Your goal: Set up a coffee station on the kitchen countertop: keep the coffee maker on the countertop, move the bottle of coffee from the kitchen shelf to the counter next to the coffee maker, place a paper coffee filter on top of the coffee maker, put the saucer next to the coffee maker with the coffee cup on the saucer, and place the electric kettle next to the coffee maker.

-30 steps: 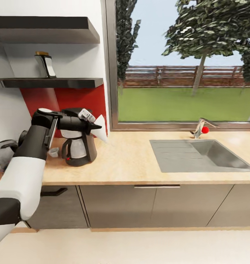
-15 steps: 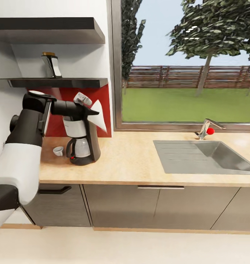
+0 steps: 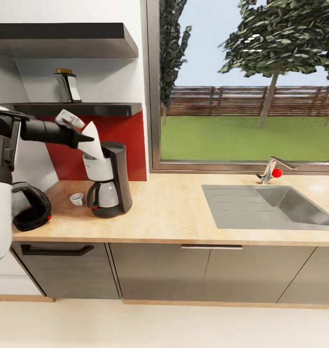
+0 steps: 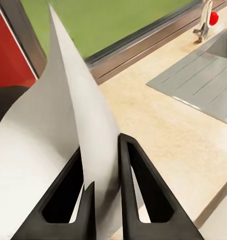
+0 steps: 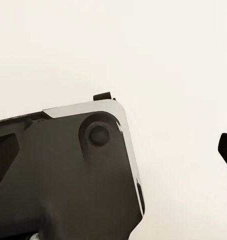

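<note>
One thin pinch: the left gripper (image 3: 83, 138) clamps the paper coffee filter (image 3: 92, 140) above the coffee maker (image 3: 107, 180); releasing off-centre could drop it.

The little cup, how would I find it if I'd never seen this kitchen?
Start at the long tan kitchen countertop and go to the black coffee maker standing near its left end, below the shelves. The coffee cup sits on the counter just left of the machine. It is tiny and greyish-white, far smaller than the dark rounded electric kettle further left.
</note>
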You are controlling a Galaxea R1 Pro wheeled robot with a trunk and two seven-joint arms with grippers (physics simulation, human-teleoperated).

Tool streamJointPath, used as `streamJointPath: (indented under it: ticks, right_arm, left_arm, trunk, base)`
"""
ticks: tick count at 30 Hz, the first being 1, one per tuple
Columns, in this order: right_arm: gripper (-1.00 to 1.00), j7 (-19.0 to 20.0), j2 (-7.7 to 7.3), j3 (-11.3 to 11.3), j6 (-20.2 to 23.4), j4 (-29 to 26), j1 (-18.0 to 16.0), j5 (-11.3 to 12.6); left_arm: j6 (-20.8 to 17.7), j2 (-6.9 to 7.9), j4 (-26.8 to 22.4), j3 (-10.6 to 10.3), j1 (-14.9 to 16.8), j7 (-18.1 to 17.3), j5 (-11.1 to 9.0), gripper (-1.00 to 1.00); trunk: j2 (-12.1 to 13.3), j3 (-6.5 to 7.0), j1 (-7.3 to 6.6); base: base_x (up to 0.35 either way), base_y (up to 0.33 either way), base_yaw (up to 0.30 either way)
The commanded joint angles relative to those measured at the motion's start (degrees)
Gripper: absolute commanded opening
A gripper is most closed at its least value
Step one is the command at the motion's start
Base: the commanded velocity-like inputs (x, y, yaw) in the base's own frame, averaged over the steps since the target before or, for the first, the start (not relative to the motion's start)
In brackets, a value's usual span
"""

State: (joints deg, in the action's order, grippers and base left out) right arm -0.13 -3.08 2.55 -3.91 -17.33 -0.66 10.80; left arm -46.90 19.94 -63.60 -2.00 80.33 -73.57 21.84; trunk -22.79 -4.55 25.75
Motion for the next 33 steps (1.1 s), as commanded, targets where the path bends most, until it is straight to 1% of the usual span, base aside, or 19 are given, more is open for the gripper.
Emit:
streamJointPath:
  ticks: [1, 3, 6, 9, 10, 13, 14, 16, 17, 18, 19, 20, 22, 26, 31, 33]
  right_arm:
    - [1.00, 0.0, 0.00, 0.0, -0.2, 0.0, 0.0, 0.5]
    - [1.00, 0.0, 0.00, 0.0, -0.2, 0.0, 0.0, 0.5]
    - [1.00, 0.0, 0.00, 0.0, -0.2, 0.1, 0.0, 0.4]
    - [1.00, 0.0, 0.00, 0.0, -0.2, 0.2, 0.0, 0.4]
    - [1.00, 0.0, 0.00, 0.0, -0.2, 0.2, 0.0, 0.4]
    - [1.00, 0.0, 0.00, 0.0, -0.2, 0.3, 0.0, 0.4]
    - [1.00, 0.0, 0.00, 0.0, -0.2, 0.3, 0.0, 0.4]
    - [1.00, 0.0, -0.05, 0.0, -0.2, 0.4, 0.0, 0.4]
    - [1.00, 0.0, -0.06, 0.0, -0.2, 0.4, 0.0, 0.4]
    - [1.00, 0.0, -0.07, 0.0, -0.2, 0.4, 0.0, 0.4]
    - [1.00, 0.0, -0.07, 0.0, -0.2, 0.4, 0.0, 0.4]
    - [1.00, 0.0, -0.03, 0.0, -0.2, 0.4, 0.0, 0.4]
    - [1.00, 0.0, 0.00, 0.0, -0.2, 0.4, 0.0, 0.4]
    - [1.00, 0.0, 0.00, 0.0, -0.2, 0.4, 0.0, 0.4]
    - [1.00, 0.0, 0.00, 0.0, -0.2, 0.5, 0.0, 0.4]
    - [1.00, 0.0, 0.00, 0.0, -0.2, 0.5, 0.0, 0.4]
  left_arm:
    - [-0.1, 0.29, -0.1, -0.1, 0.1, -0.4, 0.6, -1.00]
    - [0.0, 0.56, -0.3, -0.3, 0.0, -0.4, 0.9, -1.00]
    - [0.2, 0.74, -0.5, -0.4, -0.2, -0.4, 3.0, -1.00]
    - [0.3, 0.75, -0.7, -0.4, -0.4, -0.2, 7.7, -1.00]
    - [0.4, 0.72, -0.7, -0.4, -0.4, -0.2, 8.5, -1.00]
    - [0.5, 0.39, -0.8, -0.5, -0.5, 0.5, 12.7, -1.00]
    - [0.5, 0.33, -0.9, -0.5, -0.6, 0.7, 13.3, -1.00]
    - [0.5, 0.13, -1.8, -0.5, -0.7, 2.1, 15.3, -1.00]
    - [0.6, 0.07, -2.1, -0.5, -0.8, 2.7, 15.7, -1.00]
    - [0.5, -0.06, -2.7, -0.5, -0.9, 4.0, 16.4, -1.00]
    - [0.5, -0.18, -3.2, -0.5, -1.0, 5.5, 16.9, -1.00]
    - [0.5, -0.32, -3.8, -0.4, -1.1, 8.1, 17.4, -1.00]
    - [0.5, -0.71, -4.2, -0.2, -1.1, 10.2, 17.7, -1.00]
    - [0.6, -0.77, -4.2, -0.2, -1.2, 10.4, 17.8, -1.00]
    - [0.6, -0.80, -4.3, -0.2, -1.3, 10.5, 17.7, -1.00]
    - [0.7, -0.85, -4.3, -0.2, -2.3, 10.6, 17.8, -1.00]
  trunk:
    - [-0.1, -0.13, 0.04]
    - [-0.1, -0.13, 0.04]
    - [-0.1, -0.13, 0.04]
    - [-0.1, -0.13, 0.04]
    - [-0.1, -0.13, 0.04]
    - [-0.1, -0.13, 0.04]
    - [-0.1, -0.13, 0.04]
    - [-0.1, -0.13, 0.04]
    - [-0.1, -0.13, 0.04]
    - [-0.1, -0.13, 0.04]
    - [-0.1, -0.13, 0.04]
    - [-0.1, -0.13, 0.04]
    - [-0.1, -0.13, 0.04]
    - [-0.1, -0.13, 0.04]
    - [-0.1, -0.13, 0.04]
    - [-0.1, -0.13, 0.04]
  base:
    - [0.000, 0.000, 0.000]
    - [0.000, 0.000, 0.000]
    - [0.000, 0.000, 0.000]
    - [0.000, 0.000, 0.000]
    - [0.000, 0.000, 0.000]
    - [0.000, 0.000, 0.000]
    - [0.000, 0.000, 0.000]
    - [0.000, 0.000, 0.000]
    - [0.000, 0.000, 0.000]
    - [0.000, 0.000, 0.000]
    - [0.000, 0.000, 0.000]
    - [0.000, 0.000, 0.000]
    - [0.000, 0.000, 0.000]
    - [0.044, 0.000, 0.000]
    - [0.274, 0.000, 0.000]
    - [0.154, 0.000, 0.000]
